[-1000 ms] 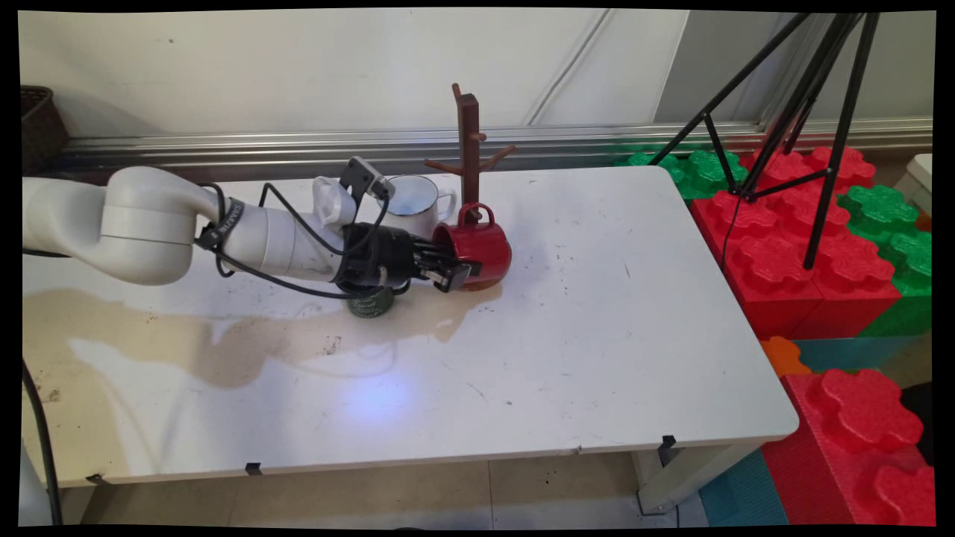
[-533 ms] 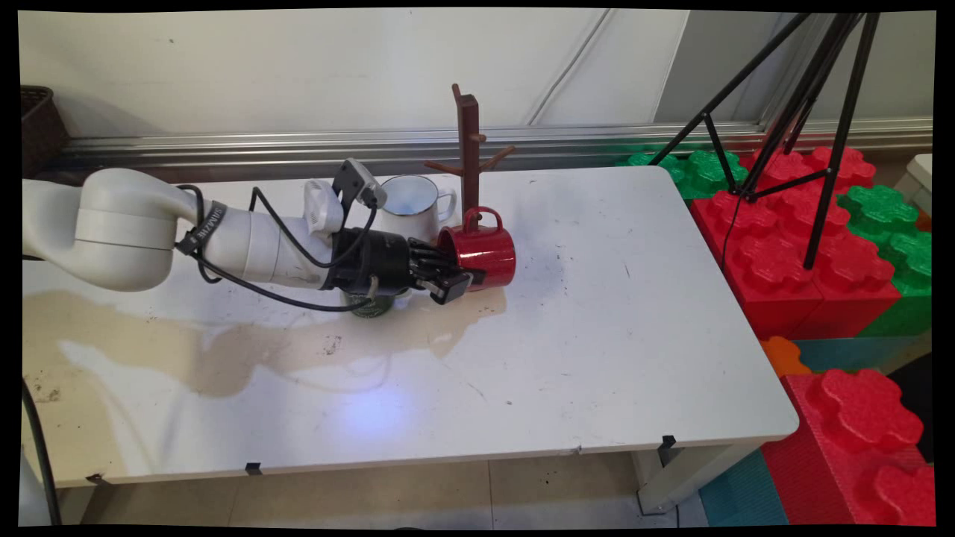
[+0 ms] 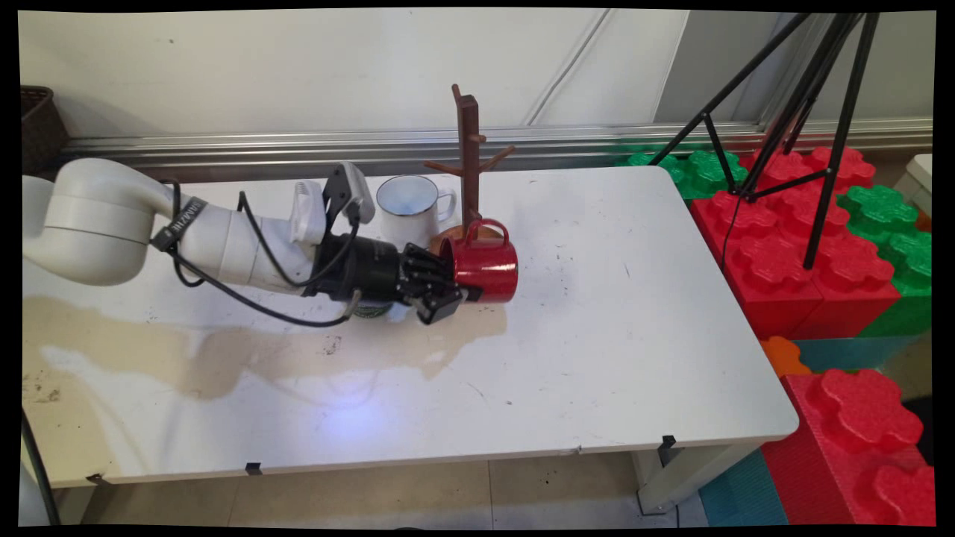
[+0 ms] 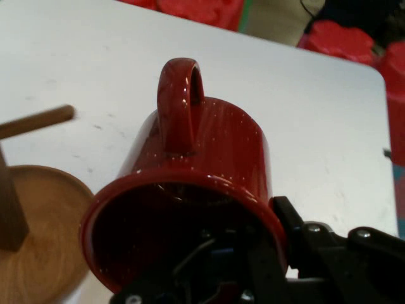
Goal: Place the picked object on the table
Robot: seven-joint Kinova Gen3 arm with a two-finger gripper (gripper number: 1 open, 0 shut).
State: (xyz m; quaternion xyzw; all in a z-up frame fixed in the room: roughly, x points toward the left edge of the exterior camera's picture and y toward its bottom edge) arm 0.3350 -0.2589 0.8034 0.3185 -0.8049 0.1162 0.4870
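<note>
White tabletop (image 3: pixel 634 313), darkened by the arm's broad tan shadow, served as the work surface, with a pale wall behind it and a black tripod (image 3: pixel 813 112) over red and green foam blocks (image 3: pixel 835 246) at its far right. Nearest the hand, the gripper (image 3: pixel 451 289) was tilted well off vertical and was closed on the rim wall of a red mug (image 3: pixel 485 265): in the hand view one finger (image 4: pixel 218 269) sat inside the mug's mouth and the other (image 4: pixel 297 237) pressed the outer wall, so that the jaws stood only as far apart as the wall's thickness. The red mug (image 4: pixel 190 209) was held on its side, mouth toward the wrist, base pointing away, handle (image 4: pixel 180 104) uppermost; whether its lower side touched the table could not be told. Its speckled glossy skin suggested enamelled metal: judged rigid, light, fairly slippery and liable to chip, hence better taken by the rim wall, as shown, or by the handle loop. Under the wrist a dark green cup (image 3: pixel 371 307) was largely hidden. Just beyond the mug's handle stood a brown wooden mug tree (image 3: pixel 469 142), its round base (image 4: pixel 38 247) close beside the mug's mouth. Farther off, behind the hand, a white mug (image 3: pixel 412 205) stood upright.
</note>
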